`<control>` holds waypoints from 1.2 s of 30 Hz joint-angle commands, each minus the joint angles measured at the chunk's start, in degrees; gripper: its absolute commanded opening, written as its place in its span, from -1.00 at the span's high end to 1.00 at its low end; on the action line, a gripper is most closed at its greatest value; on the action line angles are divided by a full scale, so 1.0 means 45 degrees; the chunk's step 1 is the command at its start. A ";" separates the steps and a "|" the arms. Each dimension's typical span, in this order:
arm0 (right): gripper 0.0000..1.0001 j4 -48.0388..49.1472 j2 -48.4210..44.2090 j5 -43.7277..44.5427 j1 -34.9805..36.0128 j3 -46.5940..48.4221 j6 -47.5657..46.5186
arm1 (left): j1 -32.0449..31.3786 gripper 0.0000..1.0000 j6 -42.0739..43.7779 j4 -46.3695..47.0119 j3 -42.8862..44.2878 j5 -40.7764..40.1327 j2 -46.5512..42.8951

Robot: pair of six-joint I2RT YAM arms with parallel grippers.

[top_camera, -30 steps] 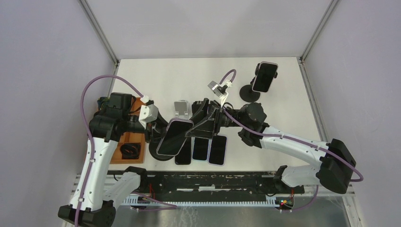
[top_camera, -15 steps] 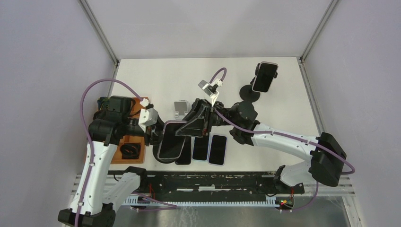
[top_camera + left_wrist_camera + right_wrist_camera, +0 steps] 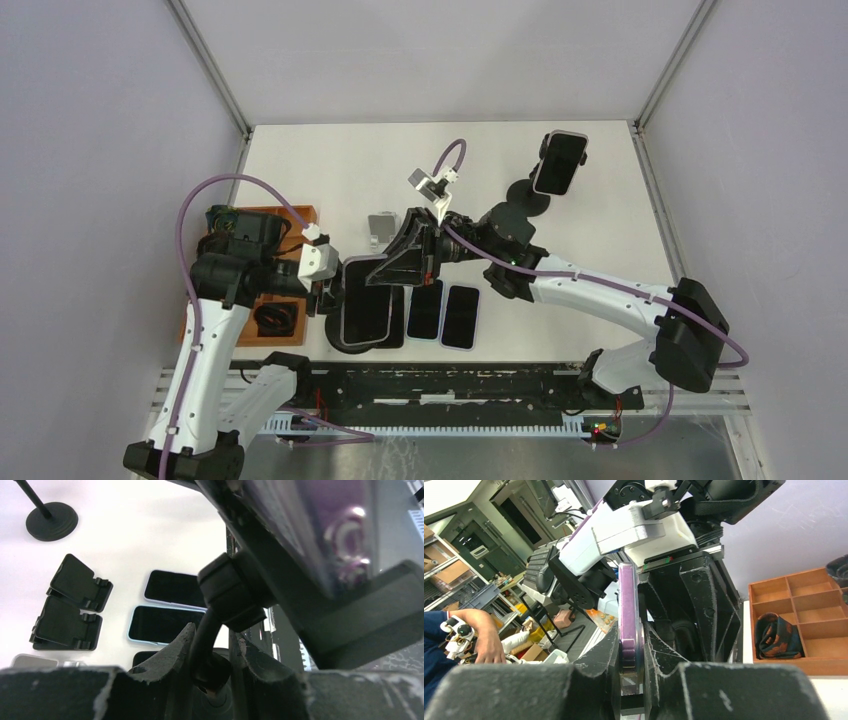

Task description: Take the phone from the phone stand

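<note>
The phone, dark-screened in a purple case, sits clamped in a black phone stand near the table's front left. My left gripper is shut on the stand's thin stem, just below its ball joint. From the right, my right gripper grips the phone's upper end. In the right wrist view the purple phone edge is pinched between both fingers, right gripper shut on it. The phone's purple back fills the upper right of the left wrist view.
A second phone stands in another stand at the back right. Flat phones lie beside the held one. A wooden tray is at the left. Black folding stands lie on the table.
My right gripper has moved left and closed onto the phone's upper end. The phone and stand have stayed in about the same place.
</note>
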 commanded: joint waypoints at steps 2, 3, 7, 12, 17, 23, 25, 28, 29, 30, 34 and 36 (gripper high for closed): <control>1.00 0.1906 -0.1026 0.0701 -0.0888 0.0891 0.0006 | 0.0016 0.96 0.2175 -0.1037 -0.0344 -0.1459 -0.0285; 1.00 0.2187 -0.1123 0.0829 -0.0966 0.0759 0.0058 | 0.0016 0.96 0.2377 -0.1140 -0.0383 -0.1578 -0.0329; 1.00 0.3471 -0.1543 0.1462 -0.1388 0.0021 0.0451 | 0.0016 0.96 0.2983 -0.1562 -0.0426 -0.1968 -0.0337; 1.00 0.5573 -0.1902 0.2081 -0.2238 -0.0688 0.1573 | 0.0016 0.96 0.3747 -0.1848 -0.0650 -0.2370 -0.0390; 1.00 0.6808 -0.1990 0.2044 -0.2823 -0.0748 0.2615 | 0.0016 0.96 0.4407 -0.1849 -0.1019 -0.3080 -0.0726; 1.00 0.6838 -0.2645 0.1988 -0.3598 -0.0979 0.2767 | 0.0016 0.96 0.4716 -0.1849 -0.1268 -0.3531 -0.0816; 1.00 0.6607 -0.2952 0.1853 -0.3911 -0.0941 0.2740 | 0.0016 0.96 0.4773 -0.1849 -0.1280 -0.3565 -0.0804; 1.00 0.6019 -0.3364 0.1682 -0.4398 -0.0890 0.2578 | 0.0016 0.96 0.4845 -0.1858 -0.1300 -0.3618 -0.0762; 1.00 0.5813 -0.3522 0.1658 -0.4524 -0.0885 0.2509 | 0.0006 0.96 0.4884 -0.1850 -0.1318 -0.3652 -0.0748; 1.00 0.5535 -0.3643 0.1643 -0.4651 -0.0871 0.2422 | 0.0015 0.96 0.4903 -0.1857 -0.1342 -0.3659 -0.0760; 1.00 0.4695 -0.4095 0.1439 -0.4910 -0.0905 0.2083 | 0.0016 0.96 0.4975 -0.1868 -0.1378 -0.3666 -0.0721; 1.00 0.3551 -0.4308 0.1201 -0.4990 -0.0917 0.1687 | 0.0016 0.96 0.4965 -0.1868 -0.1304 -0.3653 -0.0715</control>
